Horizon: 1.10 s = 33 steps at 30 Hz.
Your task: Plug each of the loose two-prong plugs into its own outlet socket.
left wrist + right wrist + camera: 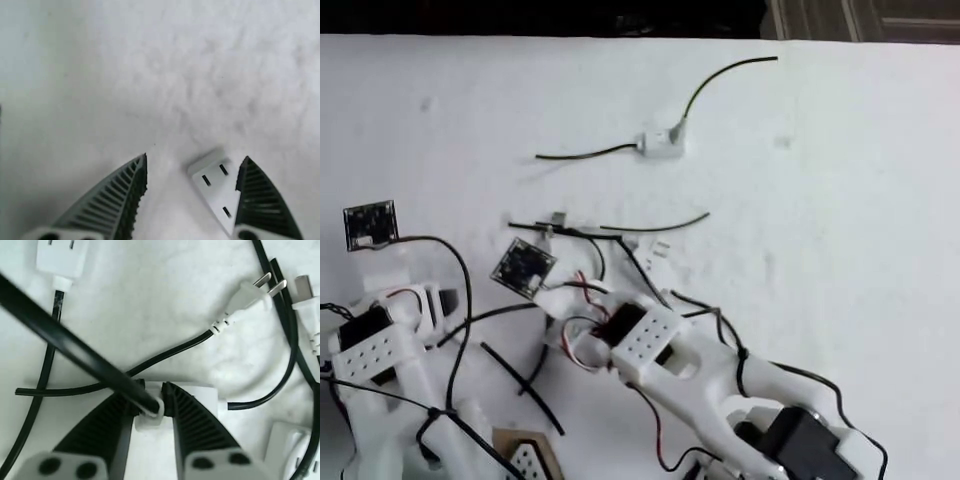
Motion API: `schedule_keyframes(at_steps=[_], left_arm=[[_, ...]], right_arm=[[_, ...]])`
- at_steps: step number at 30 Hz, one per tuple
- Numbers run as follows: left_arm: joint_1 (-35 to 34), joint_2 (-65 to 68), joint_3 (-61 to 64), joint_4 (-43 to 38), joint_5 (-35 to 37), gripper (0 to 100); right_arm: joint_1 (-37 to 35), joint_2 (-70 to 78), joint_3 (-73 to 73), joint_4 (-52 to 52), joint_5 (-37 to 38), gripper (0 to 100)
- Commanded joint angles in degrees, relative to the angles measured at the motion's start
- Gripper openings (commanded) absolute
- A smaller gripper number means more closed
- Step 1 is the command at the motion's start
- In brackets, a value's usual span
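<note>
Two-prong plug (250, 292) lies loose on the desk (150, 305), near the right gripper (159, 390), whose fingers are clamped on a white connector (149, 420) with a black cord (65, 340). Left gripper (195, 159) fingers stand wide beside an outlet socket (217, 187). Judged light, rigid, cord limp: grip the moulded body, not the prongs.

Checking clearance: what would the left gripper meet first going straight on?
Likely the white slotted plastic outlet socket lying just inside the open left gripper, beside one finger; otherwise bare white table. Depth unclear.
</note>
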Motion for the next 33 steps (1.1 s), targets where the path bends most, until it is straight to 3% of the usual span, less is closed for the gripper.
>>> schedule_keyframes(at_steps=[1, 7, 16, 26, 33], left_arm=[[-0.2, -1.3, -0.1, -1.1, 0.3, 29], [-0.2, -1.6, 1.1, -2.6, 0.3, 29], [-0.1, -1.5, 1.1, -2.6, 0.3, 29], [-0.1, -1.4, 1.1, -2.6, 0.3, 29], [-0.1, -1.4, 1.1, -2.6, 0.3, 29]], right_arm=[[1.4, -5.0, -0.7, 1.3, 0.2, 11.9], [1.3, -7.9, -0.5, 2.9, 0.1, 15.7], [1.3, -7.8, 2.0, 2.8, 0.6, 1.4], [1.4, -9.2, 4.0, 2.5, 0.6, 1.8], [1.5, -20.4, 4.0, 4.0, 0.6, 1.8]])
